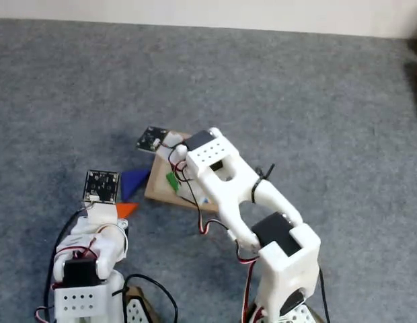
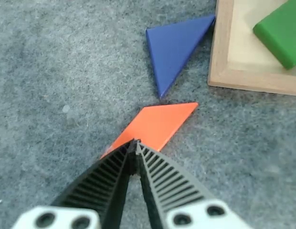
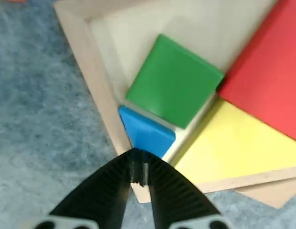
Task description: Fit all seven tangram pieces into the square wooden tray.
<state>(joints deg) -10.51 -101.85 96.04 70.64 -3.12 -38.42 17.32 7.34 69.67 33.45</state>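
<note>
The square wooden tray [image 1: 157, 185] lies mid-table, mostly under the right arm [image 1: 225, 178]. In the right wrist view it holds a green square [image 3: 174, 81], a red piece [image 3: 267, 71], a yellow piece [image 3: 238, 143] and a small light-blue piece [image 3: 148, 133] in a corner of the rim [image 3: 90, 71]. My right gripper [image 3: 138, 160] is shut, its tips at the light-blue piece's edge. Outside the tray lie a dark-blue triangle [image 2: 174, 45] and an orange parallelogram [image 2: 157, 125]. My left gripper [image 2: 134, 145] is shut, its tips over the orange piece's near corner.
Grey carpet covers the table all around. The tray's corner [image 2: 219, 52] stands close to the dark-blue triangle [image 1: 133, 180]. The orange piece [image 1: 126, 209] lies beside the left arm [image 1: 94, 235]. Cables trail near both arm bases.
</note>
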